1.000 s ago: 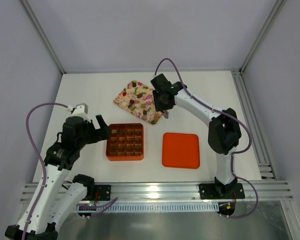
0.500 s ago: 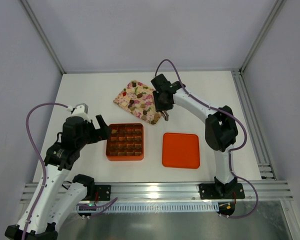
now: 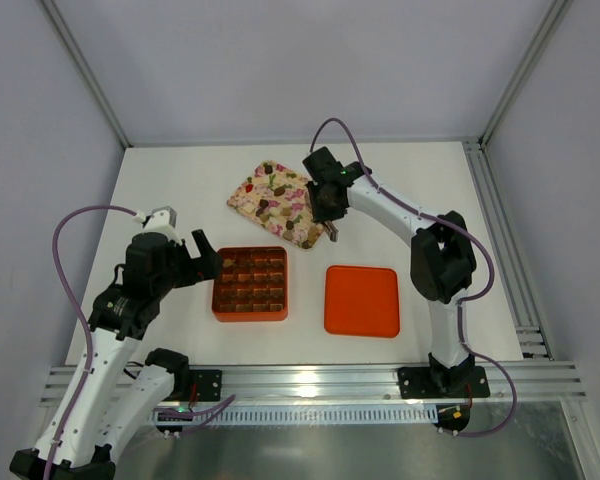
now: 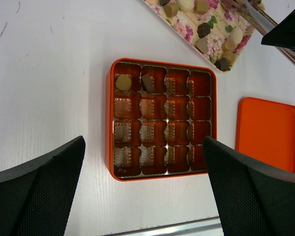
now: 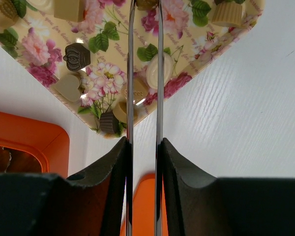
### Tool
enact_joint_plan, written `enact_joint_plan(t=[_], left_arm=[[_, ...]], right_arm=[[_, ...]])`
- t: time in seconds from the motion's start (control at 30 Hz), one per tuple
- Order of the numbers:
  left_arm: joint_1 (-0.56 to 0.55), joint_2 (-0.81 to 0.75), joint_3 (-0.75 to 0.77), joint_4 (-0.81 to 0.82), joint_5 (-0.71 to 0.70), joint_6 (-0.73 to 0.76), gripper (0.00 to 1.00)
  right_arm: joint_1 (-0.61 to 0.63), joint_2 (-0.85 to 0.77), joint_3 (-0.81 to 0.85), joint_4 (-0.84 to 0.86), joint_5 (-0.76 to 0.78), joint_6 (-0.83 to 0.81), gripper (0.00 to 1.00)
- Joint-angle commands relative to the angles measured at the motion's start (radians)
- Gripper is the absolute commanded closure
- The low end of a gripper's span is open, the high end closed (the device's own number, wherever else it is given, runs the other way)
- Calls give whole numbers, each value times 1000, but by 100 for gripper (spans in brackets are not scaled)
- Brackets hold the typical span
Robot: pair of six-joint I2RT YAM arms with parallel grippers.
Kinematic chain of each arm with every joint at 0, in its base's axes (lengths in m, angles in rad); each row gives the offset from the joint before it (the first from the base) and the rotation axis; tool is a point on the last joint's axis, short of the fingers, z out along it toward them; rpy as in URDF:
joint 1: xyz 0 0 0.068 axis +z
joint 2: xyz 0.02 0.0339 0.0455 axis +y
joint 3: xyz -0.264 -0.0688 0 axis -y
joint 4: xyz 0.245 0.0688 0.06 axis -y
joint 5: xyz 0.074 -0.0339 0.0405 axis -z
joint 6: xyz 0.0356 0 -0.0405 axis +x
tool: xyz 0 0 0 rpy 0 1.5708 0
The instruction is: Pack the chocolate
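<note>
The chocolate is several small brown and tan lumps (image 3: 267,205) on the floral tray (image 3: 242,200); they also show in the right wrist view (image 5: 77,54). The orange grid box (image 3: 250,283) holds two lumps, one tan (image 4: 123,82) and one dark (image 4: 147,82), in its far left cells. My right gripper (image 3: 327,222) is over the tray's near right corner. Its thin metal fingers (image 5: 131,73) stand close together with a brown lump (image 5: 146,4) pinched between them at the top edge. My left gripper (image 4: 143,142) is open and empty, just left of the box (image 4: 160,118) in the top view.
The flat orange lid (image 3: 361,300) lies right of the box and shows in the left wrist view (image 4: 267,132). The tray's rim (image 5: 187,76) lies under the right fingers. Bare white table surrounds them; a metal rail runs along the near edge.
My right gripper has barely moved over the tray's corner, and its elbow has swung slightly. The left arm has not moved.
</note>
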State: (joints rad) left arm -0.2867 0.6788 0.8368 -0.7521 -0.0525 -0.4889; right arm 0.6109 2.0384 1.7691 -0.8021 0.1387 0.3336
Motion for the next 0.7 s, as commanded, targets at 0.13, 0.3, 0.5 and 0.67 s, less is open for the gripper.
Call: enact_joint_plan(t=[0.13, 0.3, 0.5, 0.67], left_arm=[[-3, -1, 7, 25, -12, 4, 0], [-3, -1, 7, 27, -10, 4, 0], [-3, -2, 7, 27, -9, 6, 0], [-3, -2, 7, 27, -10, 4, 0]], right_arm=[[-5, -116, -6, 7, -34, -16, 72], [-3, -167, -68, 30, -59, -11, 72], [4, -219, -123, 47, -64, -8, 74], [27, -256, -143, 50, -68, -5, 74]])
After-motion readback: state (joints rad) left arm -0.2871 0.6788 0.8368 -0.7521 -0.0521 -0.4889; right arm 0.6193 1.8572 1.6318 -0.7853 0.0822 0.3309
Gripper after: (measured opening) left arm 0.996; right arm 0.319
